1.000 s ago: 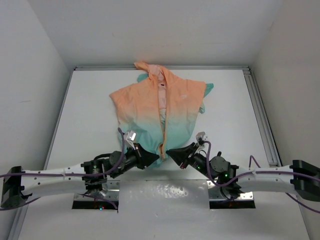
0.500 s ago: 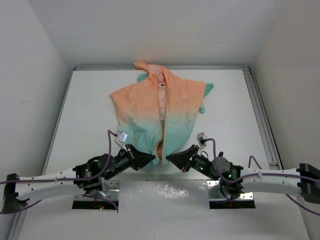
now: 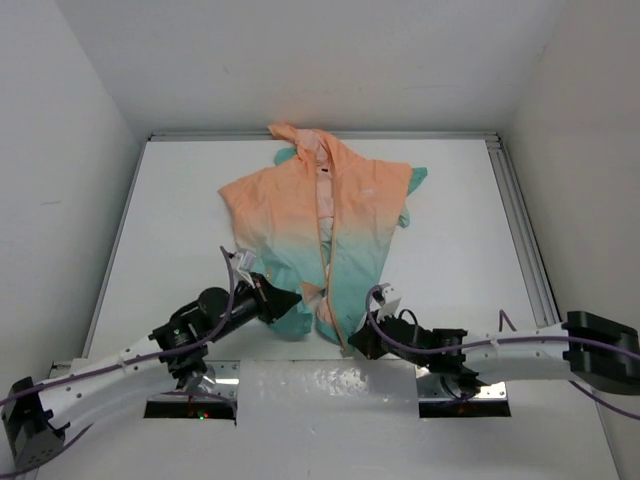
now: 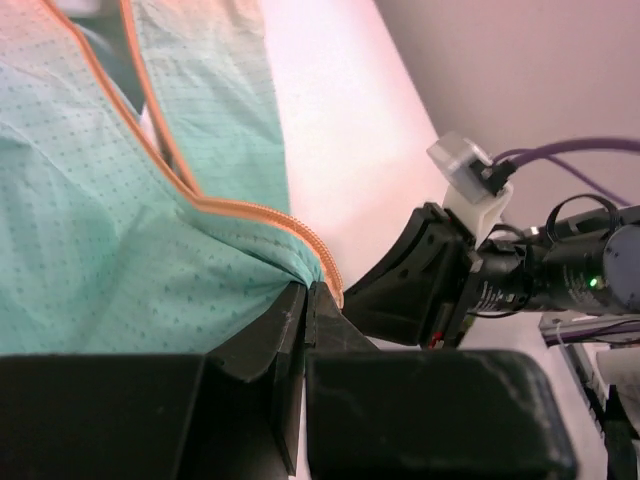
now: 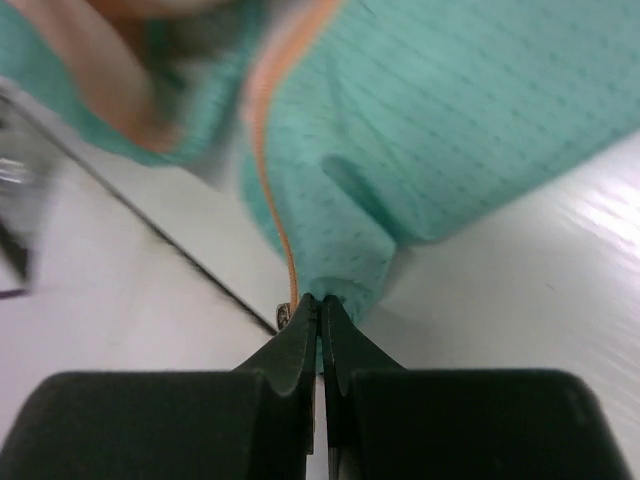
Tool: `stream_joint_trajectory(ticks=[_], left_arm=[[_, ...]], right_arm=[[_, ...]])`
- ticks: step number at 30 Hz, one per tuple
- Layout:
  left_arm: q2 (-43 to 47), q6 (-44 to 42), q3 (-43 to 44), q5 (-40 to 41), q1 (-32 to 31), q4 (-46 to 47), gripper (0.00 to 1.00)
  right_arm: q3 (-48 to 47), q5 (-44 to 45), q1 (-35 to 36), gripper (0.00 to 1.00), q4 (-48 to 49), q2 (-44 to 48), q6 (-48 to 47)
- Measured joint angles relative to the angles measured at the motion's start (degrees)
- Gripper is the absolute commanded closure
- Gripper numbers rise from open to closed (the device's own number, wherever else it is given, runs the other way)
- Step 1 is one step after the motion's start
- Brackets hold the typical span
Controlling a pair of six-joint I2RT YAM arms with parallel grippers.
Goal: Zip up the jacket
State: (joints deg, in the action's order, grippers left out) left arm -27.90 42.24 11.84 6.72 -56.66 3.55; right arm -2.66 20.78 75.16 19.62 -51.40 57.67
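Hem of the thin peach-to-teal hooded jacket (image 3: 320,215) is pinched by the tightly closed left gripper (image 3: 299,298) and right gripper (image 3: 351,347). The right side has just been dragged nearer, and the orange zipper (image 4: 240,210) is being straightened.

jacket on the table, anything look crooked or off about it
Yes. The jacket lies unzipped and its bottom corners are uneven: the right gripper pinches one corner close to the near edge of the table, while the left gripper pinches the other farther back. The hood is bunched at the top.
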Motion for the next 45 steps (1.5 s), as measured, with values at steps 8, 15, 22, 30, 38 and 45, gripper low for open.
stream_joint_trajectory(ticks=[8, 15, 22, 30, 38, 45], left_arm=[[-4.74, -3.67, -0.33, -13.68, 8.46, 3.91, 1.00], [-4.68, -4.39, -0.66, -16.94, 8.48, 4.83, 1.00], [-3.87, -4.46, -0.72, -17.25, 8.50, 4.37, 1.00], [-4.13, -4.42, -1.36, -17.46, 8.50, 4.20, 1.00], [-4.74, -4.35, -2.08, -17.70, 8.50, 4.44, 1.00], [-4.37, -4.28, -2.34, -17.86, 8.50, 4.39, 1.00]], right_arm=[[-3.26, -1.11, 0.11, 0.94, -4.31, -8.02, 1.33], [-5.01, -2.78, 0.39, 0.58, -7.19, -7.87, 1.97], [-6.40, -3.50, 1.16, 0.52, -11.41, -6.32, 2.51], [-10.82, -2.19, 3.63, 0.57, -18.45, -9.01, 3.98], [-16.94, 1.44, 6.12, 0.56, -25.40, -14.16, 4.87], [-18.84, 3.15, 6.29, 0.61, -29.16, -18.78, 6.45]])
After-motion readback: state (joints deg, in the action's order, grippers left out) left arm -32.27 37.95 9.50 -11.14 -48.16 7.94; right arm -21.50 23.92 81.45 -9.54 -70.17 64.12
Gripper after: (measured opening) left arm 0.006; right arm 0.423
